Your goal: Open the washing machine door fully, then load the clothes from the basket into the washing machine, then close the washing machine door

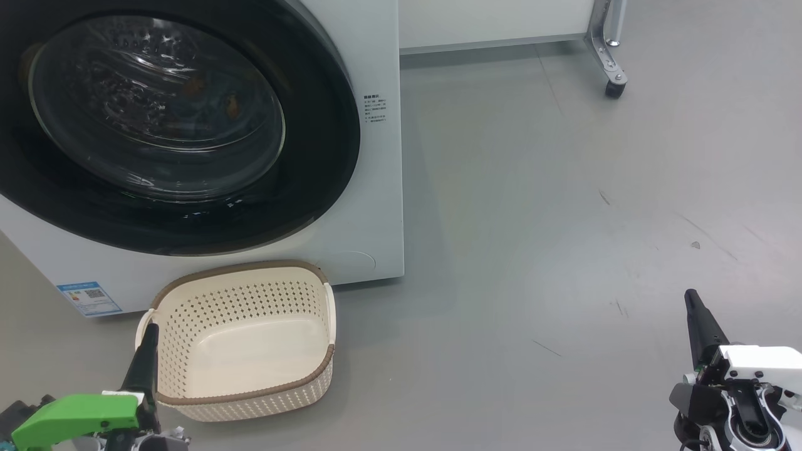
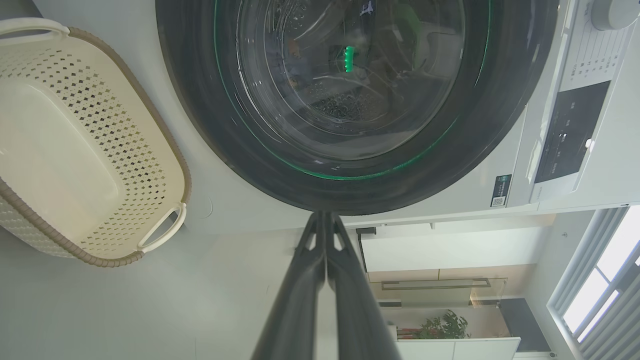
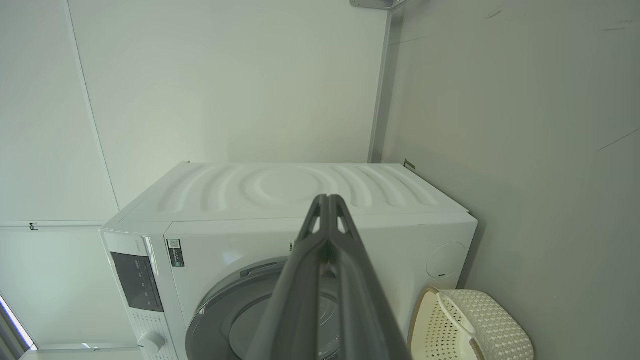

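The washing machine (image 1: 376, 207) stands on the grey floor (image 1: 532, 219) at the upper left of the head view. Its front faces out toward the robot. The washing machine door (image 1: 156, 113) lies shut, flat against that front, with its glass bowl bulging outward inside the wide black rim. Dim orange-brown spots show behind the glass; I cannot tell what they are.

The basket (image 1: 250, 294) sits on the floor just before the washer's lower right corner, below the door's rim. Its mouth is upward and its long axis runs along the washer's front, with a handle at each end. Its smooth cream bottom shows whole. A blue label sticker (image 1: 89, 298) sits low on the washer, left of the basket.

The left pincer (image 1: 149, 341) rises at the lower left. In the head view its tip crosses the basket's left handle. In its wrist view the left pincer (image 2: 325, 216) is pressed together, holding nothing. It is aimed at the door's black rim, with the basket off to one side.

The right pincer (image 1: 692, 304) is over bare floor, well apart from the washer. In its wrist view its tips (image 3: 327, 200) meet, empty.

A metal leg on a caster (image 1: 611, 62) stands far back on the right.
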### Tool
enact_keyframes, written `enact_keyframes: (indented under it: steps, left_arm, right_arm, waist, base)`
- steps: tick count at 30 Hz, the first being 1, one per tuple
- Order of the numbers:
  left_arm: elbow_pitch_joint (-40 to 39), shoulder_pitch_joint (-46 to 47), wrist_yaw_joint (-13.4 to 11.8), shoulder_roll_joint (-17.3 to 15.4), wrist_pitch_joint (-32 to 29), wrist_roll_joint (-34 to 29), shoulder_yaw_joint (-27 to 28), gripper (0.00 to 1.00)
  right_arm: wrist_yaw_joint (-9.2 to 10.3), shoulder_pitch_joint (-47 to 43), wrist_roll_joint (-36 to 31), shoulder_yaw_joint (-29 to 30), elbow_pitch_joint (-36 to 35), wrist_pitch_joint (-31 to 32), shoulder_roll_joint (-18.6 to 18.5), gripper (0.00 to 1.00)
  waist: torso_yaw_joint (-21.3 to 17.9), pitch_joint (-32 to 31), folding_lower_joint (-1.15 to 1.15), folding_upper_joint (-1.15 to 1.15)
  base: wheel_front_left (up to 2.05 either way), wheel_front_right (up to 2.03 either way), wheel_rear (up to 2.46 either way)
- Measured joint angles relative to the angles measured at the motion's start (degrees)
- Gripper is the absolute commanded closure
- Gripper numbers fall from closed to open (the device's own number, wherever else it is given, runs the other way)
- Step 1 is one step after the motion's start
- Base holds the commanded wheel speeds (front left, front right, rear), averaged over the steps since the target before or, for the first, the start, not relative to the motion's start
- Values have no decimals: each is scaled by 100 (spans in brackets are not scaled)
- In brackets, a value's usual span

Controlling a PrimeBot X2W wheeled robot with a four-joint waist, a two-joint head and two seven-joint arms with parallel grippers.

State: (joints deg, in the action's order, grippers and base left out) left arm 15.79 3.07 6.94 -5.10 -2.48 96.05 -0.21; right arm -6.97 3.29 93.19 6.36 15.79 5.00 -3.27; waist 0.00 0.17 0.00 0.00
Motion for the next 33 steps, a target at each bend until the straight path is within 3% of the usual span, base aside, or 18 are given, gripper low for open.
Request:
enact_keyframes:
  steps: [33]
  left_arm:
    - [-13,0,0,5,-25,-1,16,100]
  right_arm:
    - [0,0,0,7,-1,1,3,100]
  waist:
    - [0,0,0,0]
  base:
    - [0,0,0]
